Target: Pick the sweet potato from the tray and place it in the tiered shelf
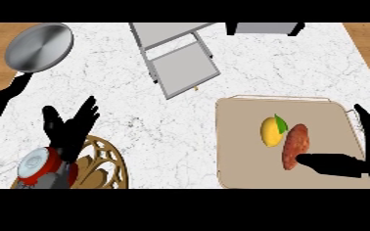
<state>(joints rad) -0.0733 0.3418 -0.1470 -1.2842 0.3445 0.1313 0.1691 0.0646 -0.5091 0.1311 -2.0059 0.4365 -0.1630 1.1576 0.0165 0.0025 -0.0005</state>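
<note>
Lying on the beige tray [239,171] at the right of the marble counter [166,127]: the sweet potato [295,144], reddish brown, long axis running near to far, leaning slightly. Sitting just left of it, touching or nearly so, a yellow lemon [271,132] with a green leaf.

Reaching in from the right edge, low over the tray: the right hand [332,164], black, fingers stretching leftward, tip meeting the near end of the sweet potato. Not curling round it; fingers looking straight and close together rather than spread.

Resting at the lower left, fingers pointing up and fanning apart, holding nothing: the left hand [69,127]. Showing just below it, a red and white round object [36,165] and a gold openwork trivet [104,164].

Standing at the far middle of the counter, well apart from the tray: the grey tiered shelf [177,54], its flat levels tilting in the view. Sitting at the far left corner, a steel pan [39,46] with a dark handle running toward the left edge.
</note>
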